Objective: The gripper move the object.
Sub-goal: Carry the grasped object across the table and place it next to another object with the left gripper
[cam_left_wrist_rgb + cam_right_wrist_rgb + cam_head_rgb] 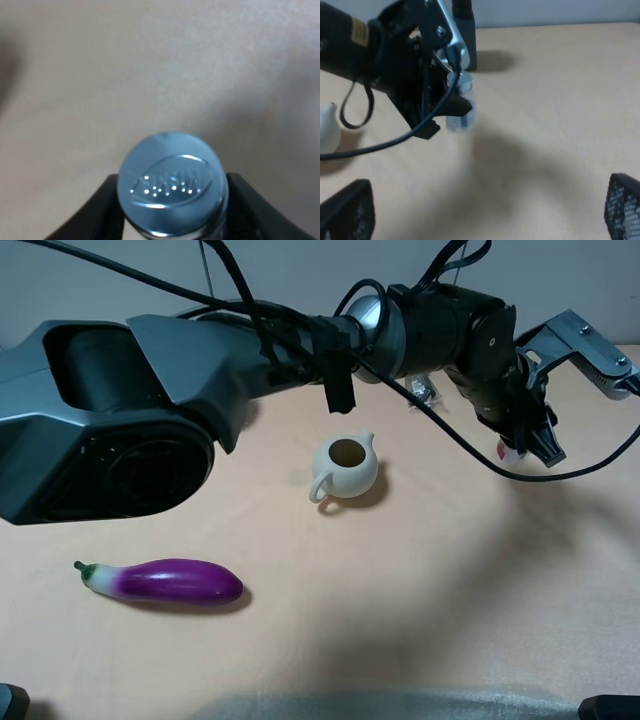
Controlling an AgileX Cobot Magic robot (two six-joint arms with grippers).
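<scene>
My left gripper (525, 440) reaches across to the far right of the table and is shut on the small clear bottle (510, 450), whose red-white contents show just below the fingers. In the left wrist view the bottle's silver cap (172, 182) sits between the two black fingers (100, 212). The right wrist view shows the same grip on the bottle (460, 107), under the silver bracket (440, 25). I cannot tell whether the bottle touches the table. My right gripper (485, 210) is open and empty, well short of the bottle.
A cream teapot (345, 468) stands at the table's middle, left of the held bottle. A purple eggplant (165, 582) lies at the front left. A taller dark bottle (464, 35) stands behind the left gripper. The tabletop (420, 620) is tan.
</scene>
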